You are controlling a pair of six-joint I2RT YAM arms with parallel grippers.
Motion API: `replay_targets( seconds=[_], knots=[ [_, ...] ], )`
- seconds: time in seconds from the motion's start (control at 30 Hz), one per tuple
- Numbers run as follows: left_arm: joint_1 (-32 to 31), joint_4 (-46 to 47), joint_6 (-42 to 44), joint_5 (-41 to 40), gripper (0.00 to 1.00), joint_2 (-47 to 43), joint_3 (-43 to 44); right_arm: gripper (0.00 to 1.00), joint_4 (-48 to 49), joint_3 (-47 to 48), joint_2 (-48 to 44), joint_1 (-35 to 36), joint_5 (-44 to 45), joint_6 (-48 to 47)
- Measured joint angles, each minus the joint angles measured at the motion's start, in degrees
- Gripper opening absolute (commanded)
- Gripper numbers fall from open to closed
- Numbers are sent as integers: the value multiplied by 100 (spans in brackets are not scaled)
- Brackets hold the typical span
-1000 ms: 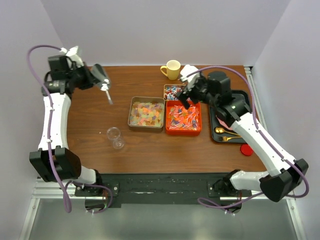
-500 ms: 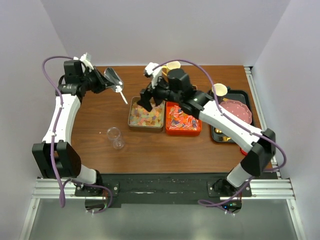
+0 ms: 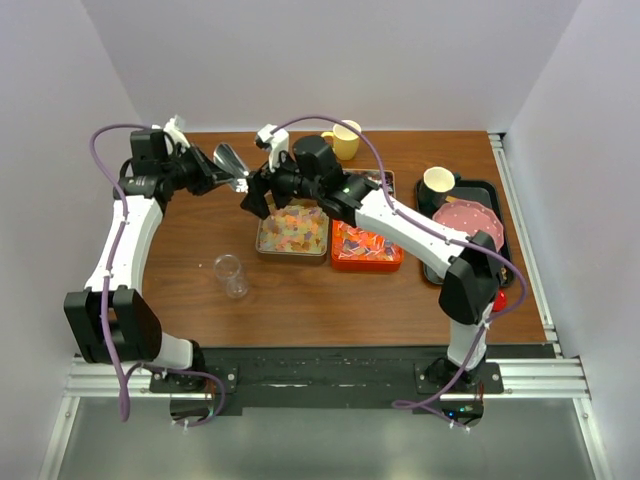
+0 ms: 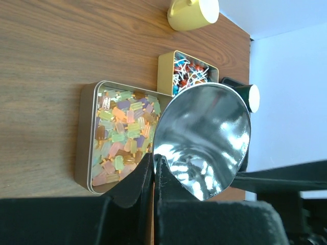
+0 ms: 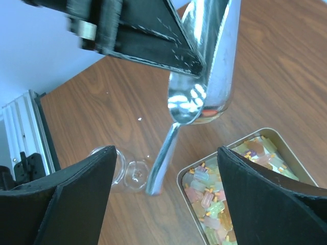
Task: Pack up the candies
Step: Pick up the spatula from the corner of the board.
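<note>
My left gripper (image 3: 211,171) clamps the shiny metal scoop (image 4: 204,138); my right gripper (image 3: 254,196) hangs wide open at its handle (image 5: 162,158), near the pastel candies (image 4: 120,138).

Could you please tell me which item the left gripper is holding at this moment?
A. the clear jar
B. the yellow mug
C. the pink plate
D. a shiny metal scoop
D: the left gripper is closed on the metal scoop, while the yellow mug, clear jar and pink plate all sit well apart from it.
</note>
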Motion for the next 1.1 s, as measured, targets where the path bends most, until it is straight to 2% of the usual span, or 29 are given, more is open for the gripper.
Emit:
replay_targets(
  seconds=[0.13,0.27,0.33,0.43,0.47,0.53,0.57,0.63,0.67,0.77,0.87,0.9,0.93,1.03,1.1],
  knots=[
    [0,46,-26,68,0,-83,-79,69,-2,160,269,0,4,109],
    [0,44,-61,122,0,-105,-160,54,-7,186,402,0,2,223],
    [0,39,-79,136,0,-105,-188,50,-7,186,404,0,0,256],
    [0,46,-107,146,0,-105,-197,35,0,186,402,0,-2,278],
    [0,50,-109,149,0,-105,-201,20,-4,186,402,0,-2,275],
    [0,103,-142,144,0,-105,-227,3,-2,186,402,0,-72,304],
    [-2,129,-151,149,0,-105,-238,0,-4,184,400,9,-48,267],
    [13,129,-149,170,13,-120,-254,0,-7,140,400,9,52,289],
    [9,140,-151,177,31,-122,-262,0,7,107,400,-28,39,291],
    [-11,208,-118,310,63,-122,-286,0,-42,2,343,-101,-55,186],
    [-2,343,245,660,74,-125,-297,0,-282,-72,225,-184,-236,76],
    [4,356,584,916,76,-131,-310,0,-426,-74,157,-240,-396,31],
    [9,363,850,1071,82,-151,-330,0,-542,-74,101,-313,-503,-17],
    [13,269,2275,1773,82,-372,-590,0,-1086,-74,-192,-682,-953,-396],
    [13,-22,3294,2249,77,-485,-647,0,-1539,-74,-424,-968,-1209,-855]
  ],
)
